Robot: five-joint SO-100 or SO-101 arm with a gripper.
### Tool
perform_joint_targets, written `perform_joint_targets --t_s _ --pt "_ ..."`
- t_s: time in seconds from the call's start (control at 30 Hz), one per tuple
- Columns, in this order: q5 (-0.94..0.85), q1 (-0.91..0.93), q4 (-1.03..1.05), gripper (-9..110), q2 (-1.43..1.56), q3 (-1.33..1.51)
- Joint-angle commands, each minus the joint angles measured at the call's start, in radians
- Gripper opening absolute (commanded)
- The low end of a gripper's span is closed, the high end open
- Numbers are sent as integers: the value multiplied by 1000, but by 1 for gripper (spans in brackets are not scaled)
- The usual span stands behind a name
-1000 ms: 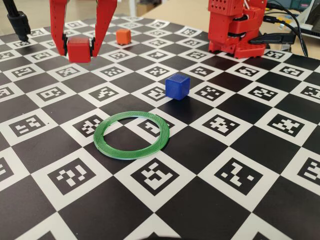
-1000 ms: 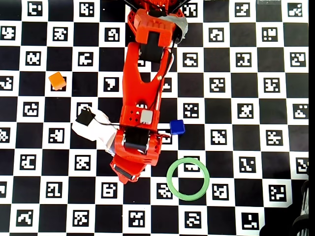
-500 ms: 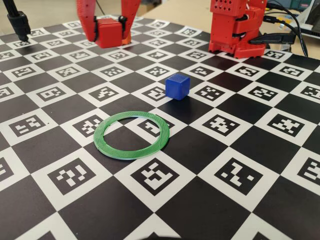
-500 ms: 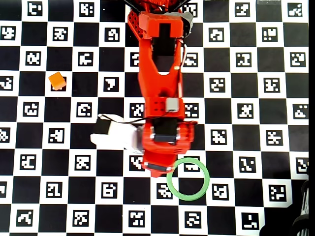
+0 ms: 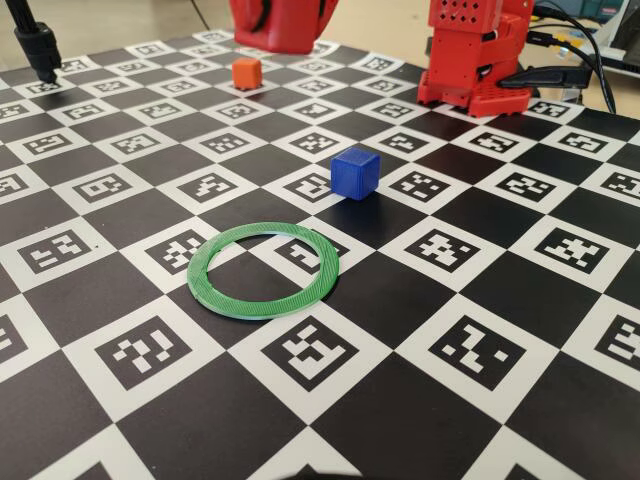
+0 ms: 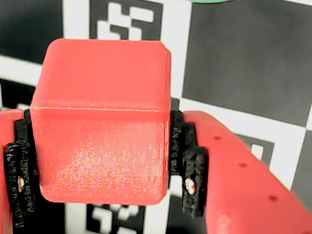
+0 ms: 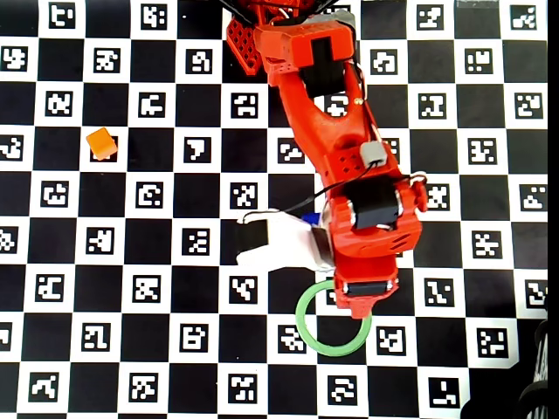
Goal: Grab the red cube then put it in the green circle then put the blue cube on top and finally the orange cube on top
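Red cube (image 6: 102, 122) sits clamped between the gripper's (image 6: 105, 183) black pads (image 6: 191, 178) in the wrist view, lifted off the checkered marker board (image 5: 480, 300). Overhead, the arm's tip hangs over the green circle's (image 7: 306, 332) right side. Blue cube (image 5: 354, 173) rests just beyond that circle; orange cube (image 5: 246, 72) sits well beyond it.

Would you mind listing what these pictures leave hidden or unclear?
- Blue cube: overhead view, nearly all covered by the arm.
- Green circle: overhead view, right side under the claw; wrist view, only a sliver.
- Claw: fixed view, cut off by the top edge.
- Red cube: its height above the board, unclear.
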Motion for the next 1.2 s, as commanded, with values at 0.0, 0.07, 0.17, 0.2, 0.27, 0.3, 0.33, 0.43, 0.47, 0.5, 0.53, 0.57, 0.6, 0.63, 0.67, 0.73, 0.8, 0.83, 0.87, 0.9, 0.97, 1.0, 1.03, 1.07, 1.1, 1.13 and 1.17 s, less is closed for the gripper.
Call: perform_joint_targets --t_s 0.0,0.07,0.17,0.2,0.27,0.3,0.33,0.43,0.47,0.5,0.53,0.57,0.6,0.63,0.67,0.73,0.8,0.83,0.87,0.9,0.97,1.0,1.03,1.07,1.1,1.13,1.17 --pt "3 8 5 0 -12 -86" --pt "-2 15 -14 0 -46 -86" --pt "-9 20 -40 0 -89 -86" --pt "-11 21 -49 0 -101 -84" --pt "-15 25 -67 0 -124 -83" --pt "-15 25 -77 0 -137 -81" --pt "-15 26 -84 0 -147 -80" --pt "-15 28 -123 0 -166 -40" --pt "-14 28 -149 0 -161 -3" --pt "-14 28 -181 0 -147 46" --pt "-12 28 -215 0 -132 97" --pt "-12 28 -249 0 -117 147" --pt "-12 28 -279 0 -104 186" --pt "-12 28 -302 0 -98 216" --pt "-12 28 -314 0 -98 233" --pt "-12 26 -333 0 -106 252" --pt "-14 26 -350 0 -112 265" --pt "-14 28 -357 0 -115 272" --pt "-14 28 -365 0 -117 276" --pt "-14 29 -373 0 -117 281" --pt "-12 31 -382 0 -118 285" --pt "-12 32 -385 0 -120 290" --pt "-12 32 -390 0 -120 293" --pt "-12 32 -393 0 -120 296" --pt "-12 32 -397 0 -120 301" --pt "-12 34 -403 0 -121 307" --pt "-11 34 -408 0 -121 314"
